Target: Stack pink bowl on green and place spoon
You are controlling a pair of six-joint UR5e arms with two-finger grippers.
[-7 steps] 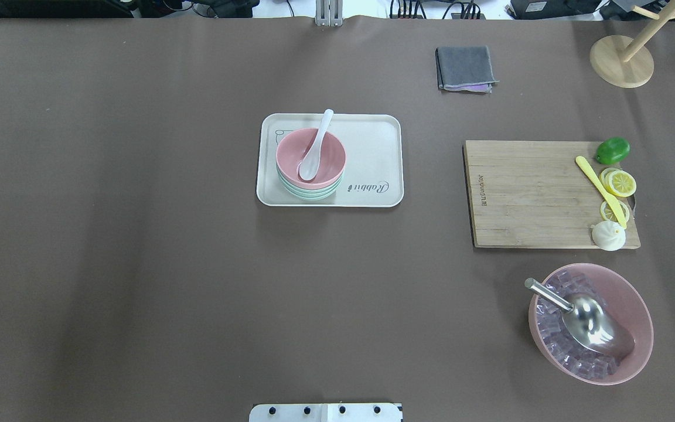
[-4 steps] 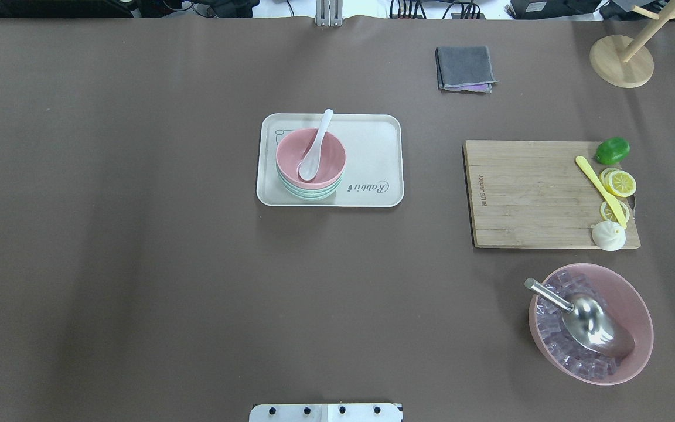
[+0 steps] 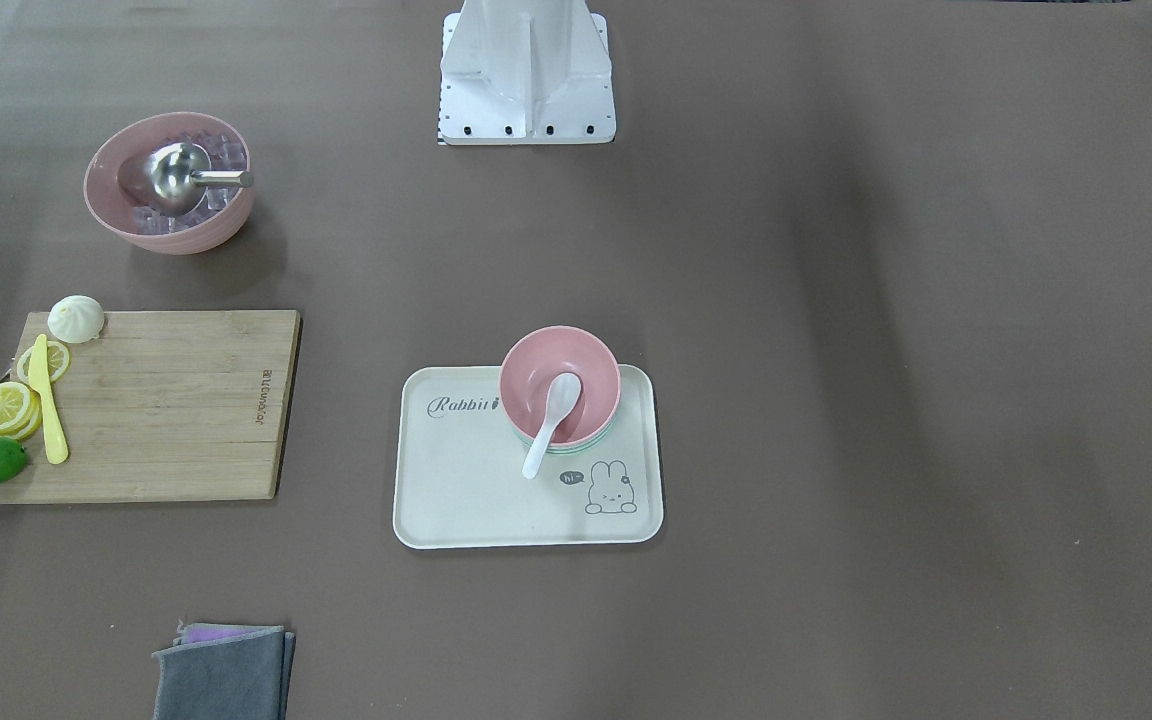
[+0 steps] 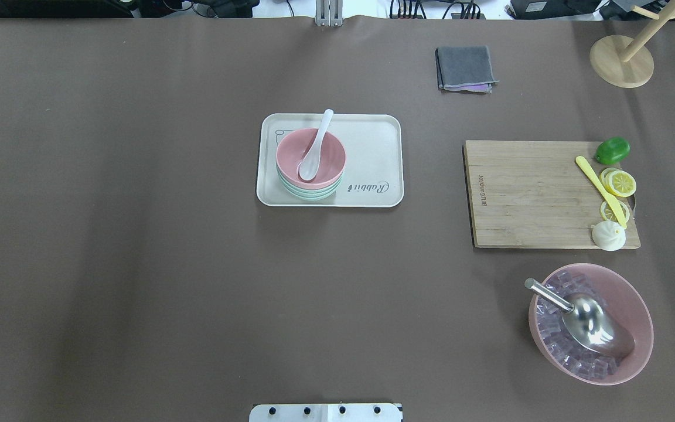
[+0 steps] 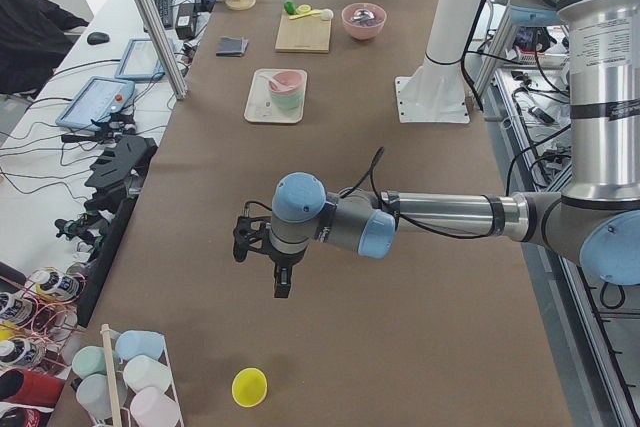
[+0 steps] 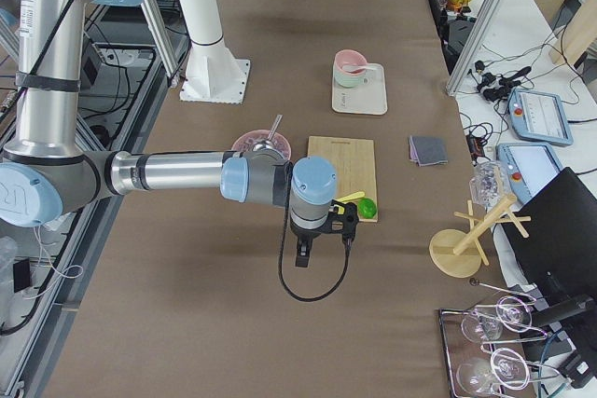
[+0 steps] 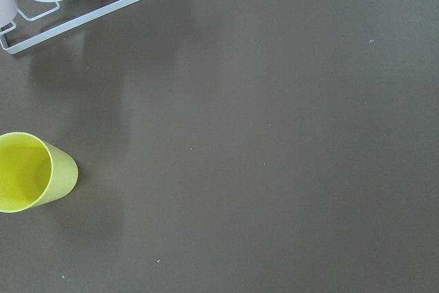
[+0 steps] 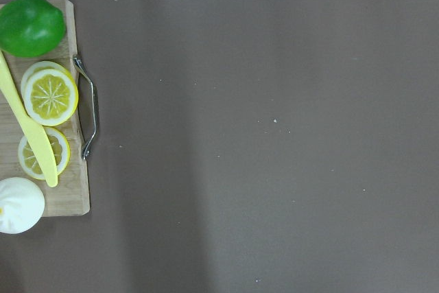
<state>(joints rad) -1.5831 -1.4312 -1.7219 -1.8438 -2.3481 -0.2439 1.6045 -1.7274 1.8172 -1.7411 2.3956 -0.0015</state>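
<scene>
A pink bowl (image 4: 310,153) sits stacked on a green bowl (image 4: 308,191) on the left part of a cream tray (image 4: 372,146). A white spoon (image 4: 316,147) lies in the pink bowl, its handle over the far rim. The stack also shows in the front view, pink bowl (image 3: 586,370), spoon (image 3: 551,422), tray (image 3: 476,480). My left gripper (image 5: 281,283) hangs far off at the table's left end. My right gripper (image 6: 303,253) hangs beyond the cutting board at the right end. Both show only in side views, so I cannot tell if they are open or shut.
A wooden cutting board (image 4: 531,193) holds a yellow knife (image 4: 600,190), lemon slices, a bun and a lime (image 4: 612,150). A large pink bowl (image 4: 636,305) holds ice cubes and a metal scoop (image 4: 583,316). A grey cloth (image 4: 465,68) and wooden stand (image 4: 621,61) lie far back. A yellow cup (image 7: 31,171) stands near the left gripper.
</scene>
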